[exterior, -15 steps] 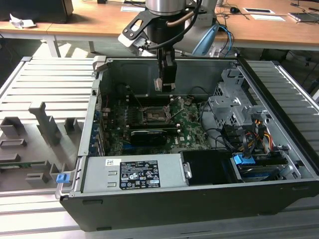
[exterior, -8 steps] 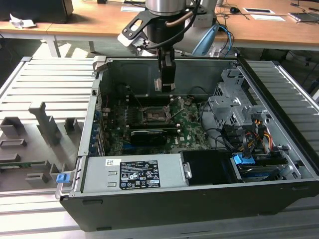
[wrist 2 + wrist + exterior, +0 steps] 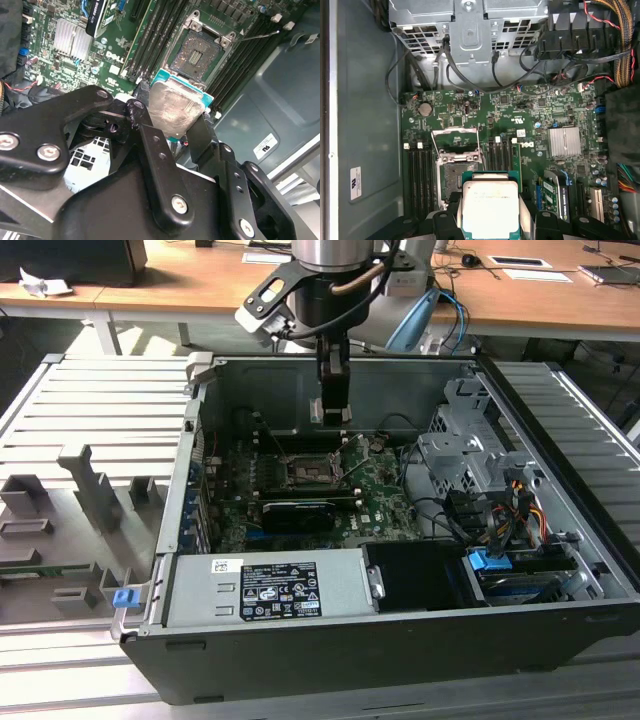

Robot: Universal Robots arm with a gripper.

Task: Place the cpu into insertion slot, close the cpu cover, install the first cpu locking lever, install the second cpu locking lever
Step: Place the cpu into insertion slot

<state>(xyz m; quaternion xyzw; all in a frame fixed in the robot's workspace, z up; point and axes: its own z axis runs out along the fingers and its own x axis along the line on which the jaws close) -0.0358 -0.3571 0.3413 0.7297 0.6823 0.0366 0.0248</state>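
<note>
We see the gripper (image 3: pixel 335 422) hanging inside an open computer case (image 3: pixel 350 675), above the green board (image 3: pixel 385 502). In the exterior view it stands at about 12 o'clock from the insertion slot (image 3: pixel 308 472). In both wrist views the two black fingers (image 3: pixel 150 137) are closed on opposite edges of the cpu (image 3: pixel 491 207), with only the width of the chip between them.

The cpu is in the air and apart from the slot. Its silvery top is turned to the wrist cameras and carries faint print that we cannot make out. A thin blue-green border shows around the metal top. The chip looks nearly square, so we cannot name a long axis. In the first wrist view its edges run parallel to the edges of the slot (image 3: pixel 449 182), and it covers one corner of it. In the second wrist view the chip is tilted a little. The cpu cover (image 3: pixel 456 131) stands open, and the dark centre of the slot is bare.

In the exterior view a long black card (image 3: pixel 300 512) lies at 6 o'clock from the slot, and beyond it a grey box with a white printed label (image 3: pixel 265 590). Another white label (image 3: pixel 355 182) sticks on the case wall.

The case rests on a grey ribbed surface (image 3: pixel 100 420). Wooden desks (image 3: pixel 180 280) stand at 12 o'clock behind it
</note>
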